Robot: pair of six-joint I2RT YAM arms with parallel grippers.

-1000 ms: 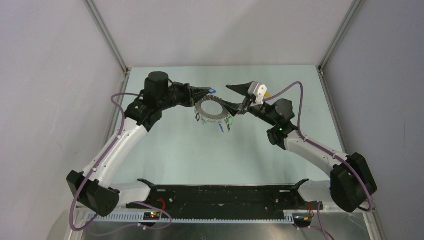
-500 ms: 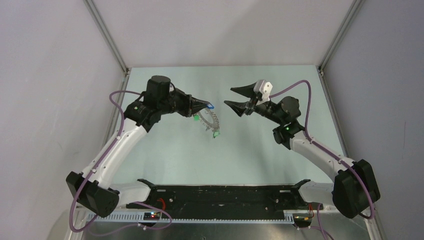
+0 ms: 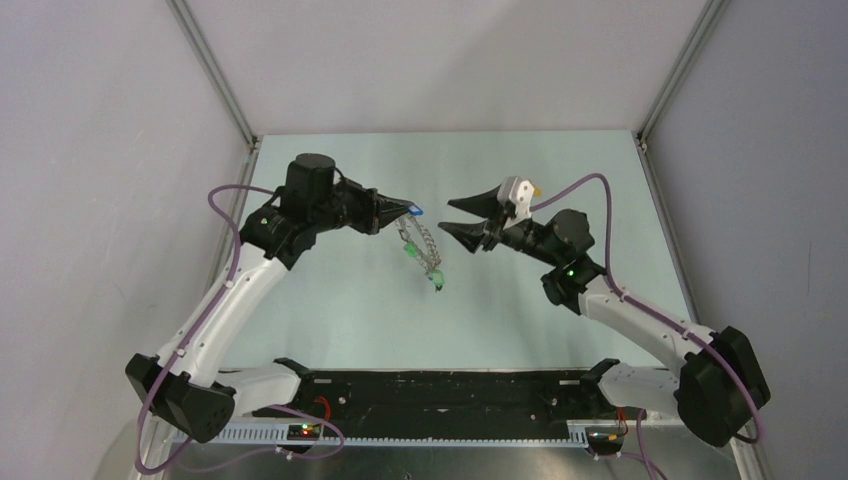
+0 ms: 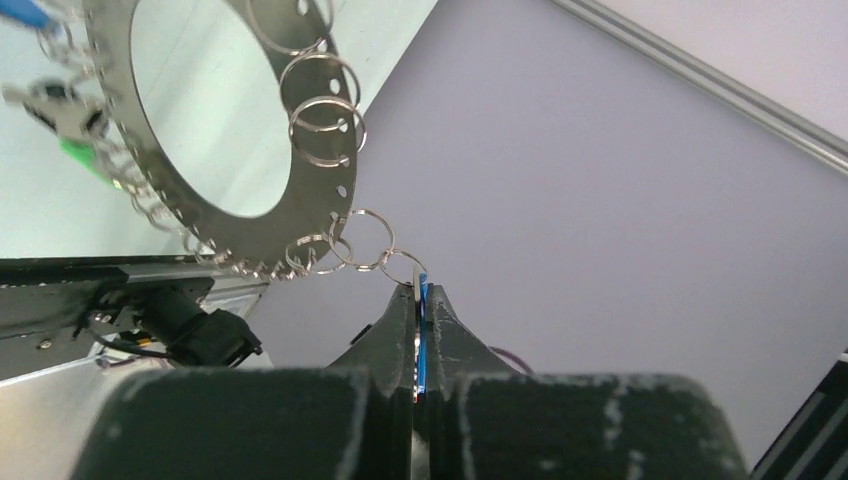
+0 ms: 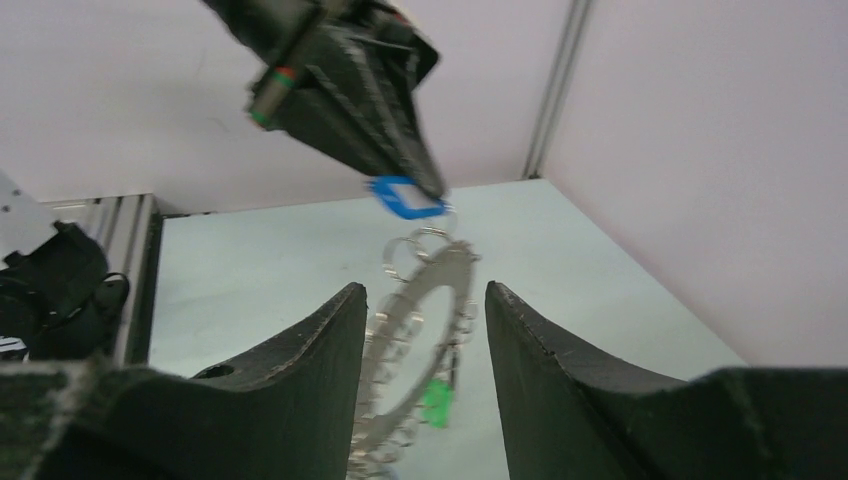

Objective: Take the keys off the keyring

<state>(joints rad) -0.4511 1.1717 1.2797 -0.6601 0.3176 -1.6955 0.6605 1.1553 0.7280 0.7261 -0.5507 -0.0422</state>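
You have the pale table point(image 3: 330, 300) well below the action, and a yellow-headed key is resting on it, behind your right gripper. Your left gripper point(image 3: 400, 210) is pressed together on the flat head of the blue-headed key point(image 3: 416, 211), and that one pinch carries all the rest. Your right gripper point(image 3: 455, 220) stands spread wide, near the load on its right and touching none of it. From its wrist view the load hangs in line with the gap, beyond the fingertips.

The keyring point(image 3: 425, 248), a flat perforated metal band, dangles in the air from that blue key. It is tilted, and its low end swings out toward the near side. Two green-headed keys point(image 3: 437, 283) hang off its lower part, and another blue one shows at the far rim in the left wrist view. Small split rings point(image 4: 325, 128) line the edge, and a short chain of them links the band to the pinched key.

Here's your trouble. The whole weight hangs from a thin plastic head through loose links, so any quick move will likely set the band swinging. If you close the right fingers on a swaying band, you may clip a split ring or a green key instead of the metal. Pull hard and the blue head could twist out of the left pinch and drop the lot. A straight tug probably won't free a key from its split ring anyway.
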